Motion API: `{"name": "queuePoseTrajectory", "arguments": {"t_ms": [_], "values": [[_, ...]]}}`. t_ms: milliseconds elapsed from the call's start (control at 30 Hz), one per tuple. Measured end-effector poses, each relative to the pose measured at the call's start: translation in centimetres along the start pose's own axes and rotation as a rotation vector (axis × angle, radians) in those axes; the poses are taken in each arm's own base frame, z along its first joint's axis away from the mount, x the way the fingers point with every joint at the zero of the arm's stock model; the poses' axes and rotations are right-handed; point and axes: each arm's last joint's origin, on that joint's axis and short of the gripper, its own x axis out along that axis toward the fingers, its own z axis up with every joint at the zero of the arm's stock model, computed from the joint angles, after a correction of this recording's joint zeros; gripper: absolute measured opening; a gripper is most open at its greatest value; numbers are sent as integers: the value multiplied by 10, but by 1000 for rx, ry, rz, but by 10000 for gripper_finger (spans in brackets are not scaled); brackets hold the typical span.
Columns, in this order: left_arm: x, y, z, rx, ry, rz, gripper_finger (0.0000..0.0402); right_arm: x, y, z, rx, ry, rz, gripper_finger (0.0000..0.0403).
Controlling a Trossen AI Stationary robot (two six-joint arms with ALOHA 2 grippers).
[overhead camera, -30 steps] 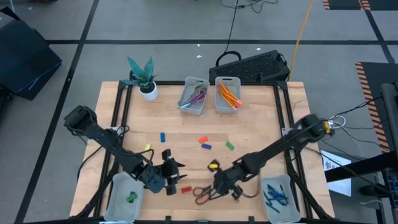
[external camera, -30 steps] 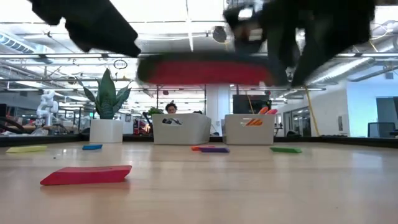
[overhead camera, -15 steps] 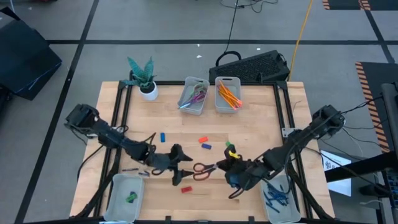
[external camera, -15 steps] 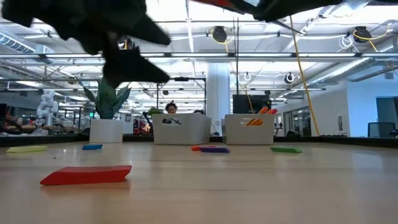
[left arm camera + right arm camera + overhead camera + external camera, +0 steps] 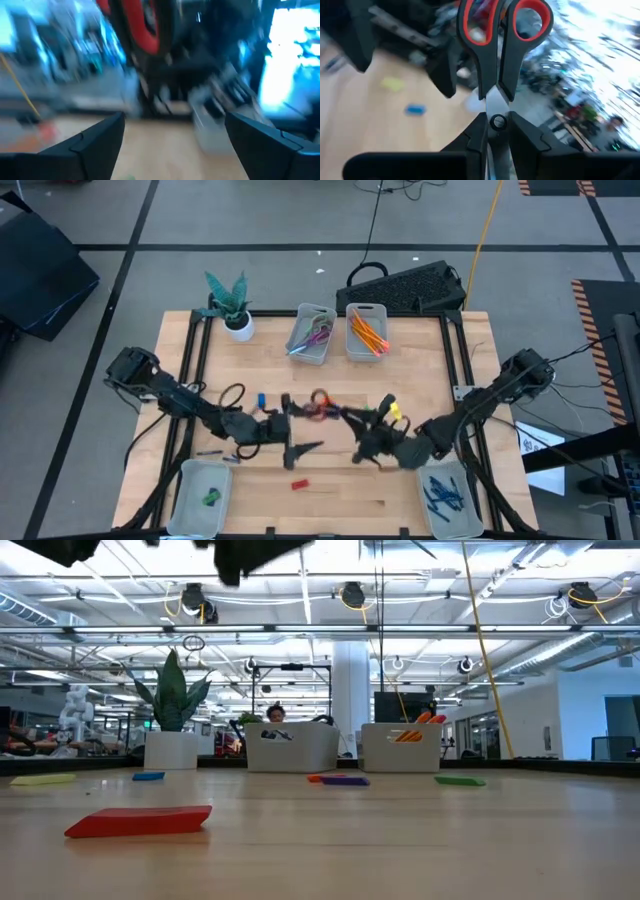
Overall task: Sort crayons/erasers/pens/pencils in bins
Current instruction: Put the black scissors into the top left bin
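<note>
My right gripper (image 5: 352, 420) is shut on red-handled scissors (image 5: 318, 404), held above the middle of the table. My left gripper (image 5: 295, 432) hangs open just left of them and touches nothing. Loose erasers lie flat on the wood: a red one (image 5: 298, 484) near the front, a blue one (image 5: 261, 398), and a green one (image 5: 460, 780). Orange pencils (image 5: 366, 332) fill one far bin (image 5: 366, 348). Blue pens (image 5: 442, 496) lie in the near right bin (image 5: 447, 518). A green eraser (image 5: 210, 498) lies in the near left bin (image 5: 200, 518). I make out no crayons. My right gripper pinches the scissors between its two fingers (image 5: 476, 136) at the blades just behind the pivot (image 5: 496, 121). The scissors run on along the fingers, with the red handle loops (image 5: 479, 25) out ahead. They are lifted clear of the table.
A second far bin (image 5: 310, 352) holds more scissors. A potted plant (image 5: 233, 308) stands at the far left corner. A black case lies beyond the far edge. A yellow eraser (image 5: 42, 779) lies toward the left. A thin dark stick (image 5: 212, 452) lies near the left arm.
My right gripper has lifted the scissors off the table near the front edge and carried them up and toward the far edge. My left gripper, open throughout, has risen and moved toward the far right alongside them.
</note>
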Motion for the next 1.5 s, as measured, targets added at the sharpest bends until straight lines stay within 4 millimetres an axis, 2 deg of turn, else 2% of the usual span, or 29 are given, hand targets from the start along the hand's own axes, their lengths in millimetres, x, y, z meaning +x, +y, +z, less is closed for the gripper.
{"name": "queuePoseTrajectory", "arguments": {"t_ms": [167, 400, 633, 867, 1000, 1100, 1200, 1333, 1400, 1500], "values": [[7, 21, 23, 37, -214, 78, 349, 8, -18, 2, 119, -117, -113, 53], [36, 45, 50, 20, -299, 102, 336, 28, -36, 0, 63, -146, -178, 52], [50, 58, 65, -49, -329, 191, 273, 40, -47, -3, 19, -120, -238, 52], [59, 77, 82, -119, -388, 220, 184, 45, -52, -5, 26, -124, -252, 52], [64, 82, 82, -111, -350, 223, 109, 46, -52, -5, 37, -118, -256, 59], [66, 83, 83, -104, -324, 226, 39, 45, -52, -5, 60, -123, -254, 84], [70, 85, 84, -93, -274, 290, 33, 41, -50, -3, 87, -96, -268, 121], [74, 94, 105, -70, -134, 405, 33, 26, -43, -2, 100, 21, -326, 171], [77, 108, 121, -95, -8, 459, 33, 16, -35, -2, 54, 87, -337, 192], [77, 142, 149, -171, 218, 562, 33, 0, -23, -3, -10, 154, -340, 212]]}}
